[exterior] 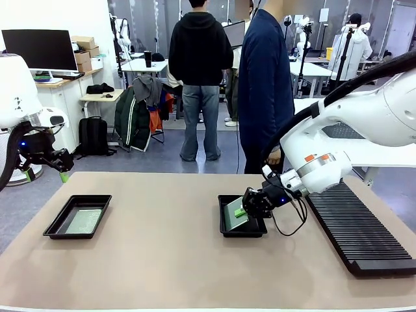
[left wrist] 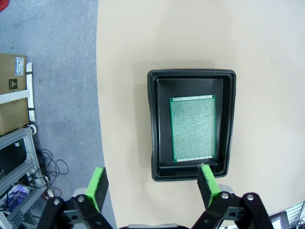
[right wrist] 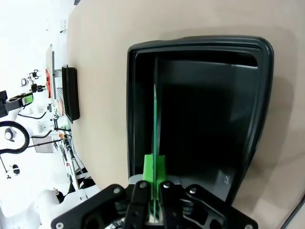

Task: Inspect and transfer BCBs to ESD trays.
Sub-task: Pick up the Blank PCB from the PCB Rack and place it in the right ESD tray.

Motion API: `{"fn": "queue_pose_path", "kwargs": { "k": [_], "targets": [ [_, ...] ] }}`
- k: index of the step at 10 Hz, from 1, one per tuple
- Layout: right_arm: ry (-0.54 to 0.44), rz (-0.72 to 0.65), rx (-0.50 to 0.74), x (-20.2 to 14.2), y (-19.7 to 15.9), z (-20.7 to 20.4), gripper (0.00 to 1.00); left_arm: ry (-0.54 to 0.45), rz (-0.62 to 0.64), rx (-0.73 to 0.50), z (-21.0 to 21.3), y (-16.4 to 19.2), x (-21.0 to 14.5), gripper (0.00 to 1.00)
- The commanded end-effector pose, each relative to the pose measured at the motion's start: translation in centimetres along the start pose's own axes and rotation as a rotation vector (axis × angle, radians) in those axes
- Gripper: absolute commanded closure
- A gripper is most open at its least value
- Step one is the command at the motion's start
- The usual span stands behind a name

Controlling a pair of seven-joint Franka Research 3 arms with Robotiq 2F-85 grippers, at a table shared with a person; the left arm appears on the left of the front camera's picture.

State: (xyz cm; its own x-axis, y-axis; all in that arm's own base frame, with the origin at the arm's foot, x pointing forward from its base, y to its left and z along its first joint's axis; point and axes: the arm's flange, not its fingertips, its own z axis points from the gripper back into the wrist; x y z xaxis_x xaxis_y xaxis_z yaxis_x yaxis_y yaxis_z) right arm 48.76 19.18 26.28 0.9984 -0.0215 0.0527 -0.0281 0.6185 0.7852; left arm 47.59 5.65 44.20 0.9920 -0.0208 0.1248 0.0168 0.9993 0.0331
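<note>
The right gripper [exterior: 242, 210] has its fingers shut flat on the edge of a green circuit board [exterior: 235, 212], and it holds that board tilted over the black tray [exterior: 224, 229] near the middle of the surface [exterior: 162, 266]; in the right wrist view the board [right wrist: 155, 124] shows edge-on as a thin green line running straight away from the fingers [right wrist: 154, 172], its long axis in line with them and with the long side of the tray [right wrist: 264, 95] beneath; the board sits toward one long wall of the tray, not centred, and whether its far edge already touches the tray floor cannot be told. What the coming move turns on, as I judge it, is laying the board down from that standing tilt so it drops flat inside the rim; the right arm is the one on the job.

The left gripper [exterior: 60, 166] hangs raised above the surface's left edge, fingers [left wrist: 97, 183] spread wide with nothing between them; below it the other tray [left wrist: 157, 81] already has a board [left wrist: 192, 129] lying flat inside, close to one short end; the ribbed rack [exterior: 361, 231] lies at the right.
</note>
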Motion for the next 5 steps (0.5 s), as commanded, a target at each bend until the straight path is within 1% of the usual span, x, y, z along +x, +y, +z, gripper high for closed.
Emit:
{"fn": "queue_pose_path", "kwargs": {
  "k": [1, 2, 5],
  "targets": [
    [-0.032, -0.01, -0.012, -0.14, 0.08, -0.8, 0.97, 0.001, 0.002, 0.0, -0.01, 0.08, -0.13, 0.0],
    [0.0, 0.0, 0.0, 0.0, 0.0, 0.0, 0.97, 0.001, 0.002, 0.0, -0.01, 0.08, -0.13, 0.0],
    [0.0, 0.0, 0.0, 0.0, 0.0, 0.0, 0.97, 0.001, 0.002, 0.0, -0.01, 0.08, -0.13, 0.0]
  ]
}}
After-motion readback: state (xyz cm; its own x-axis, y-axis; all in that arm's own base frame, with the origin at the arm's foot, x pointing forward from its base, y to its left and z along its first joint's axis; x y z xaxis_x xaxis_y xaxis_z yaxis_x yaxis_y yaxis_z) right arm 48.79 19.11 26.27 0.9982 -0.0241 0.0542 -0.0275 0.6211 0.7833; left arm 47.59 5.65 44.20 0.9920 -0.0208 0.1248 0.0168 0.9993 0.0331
